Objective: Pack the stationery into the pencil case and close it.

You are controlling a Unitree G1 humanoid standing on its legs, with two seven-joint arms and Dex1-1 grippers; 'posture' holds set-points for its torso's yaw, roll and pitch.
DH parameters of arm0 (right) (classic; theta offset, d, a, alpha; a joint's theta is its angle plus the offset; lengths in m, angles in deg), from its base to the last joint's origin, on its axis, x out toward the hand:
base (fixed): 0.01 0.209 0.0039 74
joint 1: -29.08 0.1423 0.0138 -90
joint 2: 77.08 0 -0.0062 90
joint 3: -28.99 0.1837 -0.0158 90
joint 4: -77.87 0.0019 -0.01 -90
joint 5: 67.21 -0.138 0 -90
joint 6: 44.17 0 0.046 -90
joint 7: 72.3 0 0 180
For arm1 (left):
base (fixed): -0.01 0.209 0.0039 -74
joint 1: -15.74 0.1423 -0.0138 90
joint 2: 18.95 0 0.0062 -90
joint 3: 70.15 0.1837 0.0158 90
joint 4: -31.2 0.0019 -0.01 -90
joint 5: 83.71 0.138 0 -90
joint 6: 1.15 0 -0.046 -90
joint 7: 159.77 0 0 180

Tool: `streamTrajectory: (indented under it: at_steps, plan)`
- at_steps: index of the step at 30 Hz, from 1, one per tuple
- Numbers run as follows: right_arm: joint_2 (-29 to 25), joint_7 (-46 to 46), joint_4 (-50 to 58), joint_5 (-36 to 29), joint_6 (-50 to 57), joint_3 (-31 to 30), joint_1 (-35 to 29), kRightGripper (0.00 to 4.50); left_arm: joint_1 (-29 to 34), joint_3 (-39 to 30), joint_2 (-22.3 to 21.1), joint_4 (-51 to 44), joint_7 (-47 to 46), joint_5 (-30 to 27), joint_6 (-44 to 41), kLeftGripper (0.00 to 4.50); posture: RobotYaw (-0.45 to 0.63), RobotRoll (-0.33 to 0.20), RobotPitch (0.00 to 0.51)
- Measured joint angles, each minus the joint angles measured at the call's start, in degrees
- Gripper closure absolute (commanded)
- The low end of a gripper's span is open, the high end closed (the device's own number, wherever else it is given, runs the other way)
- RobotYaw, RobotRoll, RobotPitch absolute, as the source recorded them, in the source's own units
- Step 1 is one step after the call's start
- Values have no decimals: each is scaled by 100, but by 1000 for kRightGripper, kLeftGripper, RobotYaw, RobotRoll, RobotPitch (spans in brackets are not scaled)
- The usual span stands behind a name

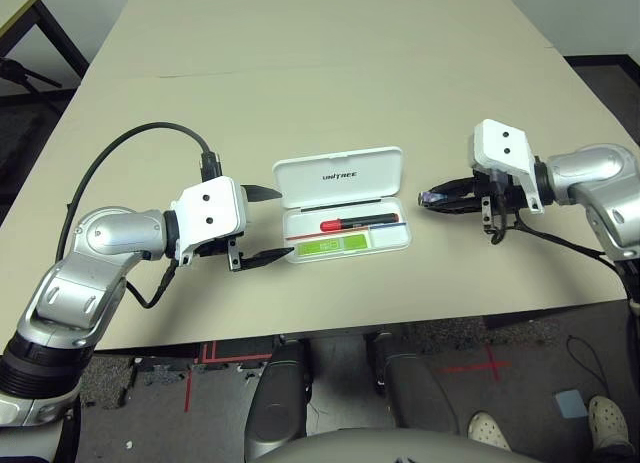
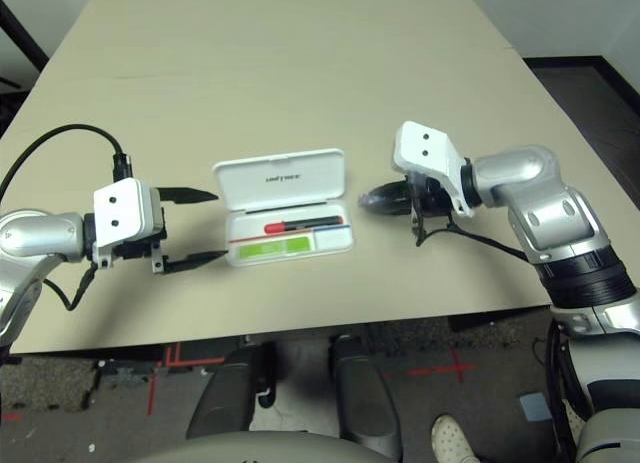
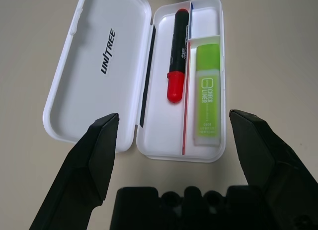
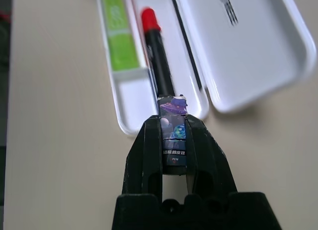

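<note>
The pencil case (image 1: 343, 204) lies open on the table (image 1: 320, 73), between the two sets of fingers, its lid (image 3: 97, 71) folded back flat with the dark lettering showing inside. In its tray (image 3: 164, 135) the red-capped marker (image 3: 177, 54) rests along the hinge side, and the lime-green highlighter (image 3: 207, 93) lies beside it in the outer compartment, a thin red-and-blue stripe running between them. The tray section past the highlighter's far end is bare white.

The left gripper (image 1: 262, 224) sits just off the case's short end, pointing at it, with its fingers (image 3: 92, 155) spread wide apart and nothing between them. Seen from the left wrist, one fingertip lines up with the lid's near corner and the other stands just outside the tray's outer edge, so the case's end lies framed between them; neither tip touches the plastic.

The right gripper (image 1: 436, 198) hangs off the opposite short end, tips aimed toward the case but apart from it. Its fingers (image 4: 201, 155) are closed on a small dark block (image 4: 174, 135) with printed blue and purple artwork, which pokes out a little beyond the tips. From the right wrist, the block's free end lines up with the black end of the marker and the tray's near corner.
</note>
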Motion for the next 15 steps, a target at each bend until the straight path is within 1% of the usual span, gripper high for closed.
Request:
streamTrajectory:
  at_steps: [6, 15]
  plan:
    - [371, -488, -489, 206, -420, -355, 290, 4149, 34, -2, -8, -110, -21, 0, -43, 0, 53, 0, 187]
    - [610, -637, -840, 539, -898, -614, 285, 4149, 149, -4, -19, -259, -136, -2, -157, 0, 68, 0, 190]
